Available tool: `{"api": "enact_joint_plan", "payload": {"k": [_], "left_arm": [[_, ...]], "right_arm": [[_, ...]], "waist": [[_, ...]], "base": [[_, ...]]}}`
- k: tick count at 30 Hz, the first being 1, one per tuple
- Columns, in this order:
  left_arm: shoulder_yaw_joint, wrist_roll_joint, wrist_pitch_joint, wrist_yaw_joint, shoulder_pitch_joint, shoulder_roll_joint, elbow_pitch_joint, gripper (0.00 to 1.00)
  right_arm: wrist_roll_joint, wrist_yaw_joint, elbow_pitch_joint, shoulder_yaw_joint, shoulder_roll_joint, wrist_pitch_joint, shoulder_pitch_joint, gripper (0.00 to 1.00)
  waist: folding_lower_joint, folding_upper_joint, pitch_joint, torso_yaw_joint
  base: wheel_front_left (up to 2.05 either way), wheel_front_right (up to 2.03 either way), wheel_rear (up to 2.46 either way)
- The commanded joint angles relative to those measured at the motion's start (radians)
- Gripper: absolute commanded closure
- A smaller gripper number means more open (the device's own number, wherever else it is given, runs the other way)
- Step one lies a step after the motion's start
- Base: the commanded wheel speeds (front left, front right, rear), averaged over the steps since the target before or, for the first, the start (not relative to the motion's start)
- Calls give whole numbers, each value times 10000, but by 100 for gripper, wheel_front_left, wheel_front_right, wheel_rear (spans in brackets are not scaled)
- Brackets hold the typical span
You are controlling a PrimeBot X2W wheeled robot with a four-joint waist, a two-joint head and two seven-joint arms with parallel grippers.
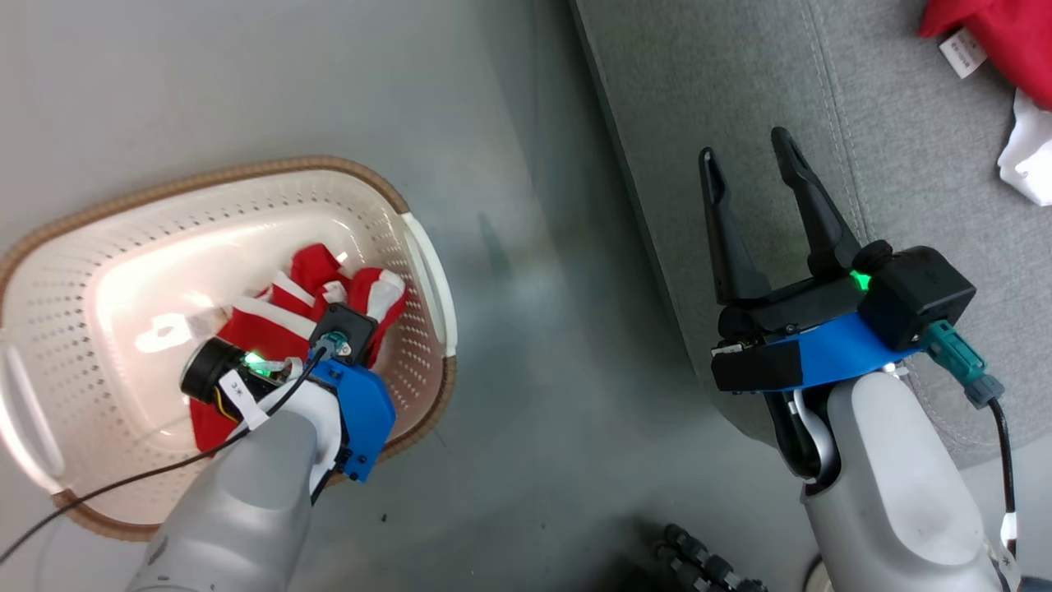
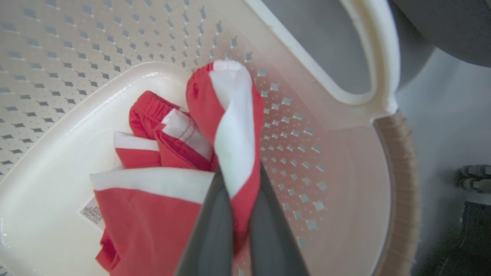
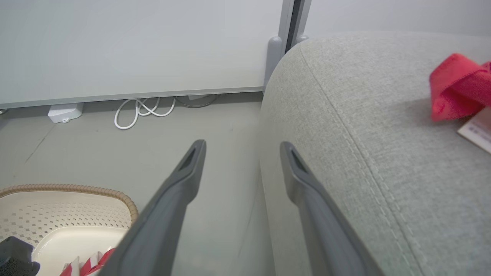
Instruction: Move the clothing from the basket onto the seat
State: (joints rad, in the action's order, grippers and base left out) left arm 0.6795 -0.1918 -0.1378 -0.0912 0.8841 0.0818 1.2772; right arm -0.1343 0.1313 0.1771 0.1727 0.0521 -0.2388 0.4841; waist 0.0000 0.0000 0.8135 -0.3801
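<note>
Where the basket [image 1: 99, 271] stood: on the grey floor [image 1: 526, 329] at your left, upright, apart from the seat.
Clothing [image 2: 145, 214] in basket: one red heap with white trim lay on the basket's bottom, towards the white side handle [image 2: 389, 57]; it partly covered a label sticker [image 2: 92, 212].
Left gripper [image 2: 239, 180]: the fingers were drawn together on a twisted red-and-white fold of that clothing. The fold stood up between them and the rest lay slack below.
Step in hand: in my judgement, the lift-out, with the grip made and nothing raised.
Method: you needed a straight rise before any swing to the right, high enough for the hanging cloth to clear the rim and then the seat's edge. The pinch sat on a narrow fold, so a slow start would have shown a slip early.
Right gripper [image 1: 746, 152]: the fingers were spread wide with nothing between them. It hovered over the seat's left edge and should have stood aside from the carry path.
Seat [image 1: 781, 82]: grey cushion at the right, mostly bare, with room for the drop on its left part.
Clothing on seat: a red garment [image 1: 1003, 33] with a white tag lay at the far right, a white piece [image 1: 1027, 156] just beside it.
</note>
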Motion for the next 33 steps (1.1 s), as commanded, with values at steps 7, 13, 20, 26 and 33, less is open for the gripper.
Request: {"api": "enact_joint_plan", "payload": {"k": [7,13,20,26,33], "left_arm": [[-21,-615,-509,-193,-653,-275,-207,100],[706,-1571,-550,-351,-1560,-311,-1595,100],[2038,-3115,-556,-393,-2172,-311,-3512,100],[2833,-4475,-280,-396,-1907,-304,-4667,100],[3409,-5712,-66,-266,-1153,-297,-5635,100]], "right_arm": [[512,-11,150,-514,33,303,-593,0],[750,-11,82,-682,127,794,-1457,0],[822,-11,-104,-756,136,1387,-2605,0],[845,-11,-372,-749,78,1844,-3452,0],[844,-11,-788,-813,18,2218,-4121,0]], "waist": [[0,0,-2141,1085],[0,0,-4065,1841],[0,0,-6294,2705],[0,0,-7646,3231],[0,0,-8290,3613]], "base": [[0,0,0],[0,0,0],[0,0,0],[0,0,0],[0,0,0]]}}
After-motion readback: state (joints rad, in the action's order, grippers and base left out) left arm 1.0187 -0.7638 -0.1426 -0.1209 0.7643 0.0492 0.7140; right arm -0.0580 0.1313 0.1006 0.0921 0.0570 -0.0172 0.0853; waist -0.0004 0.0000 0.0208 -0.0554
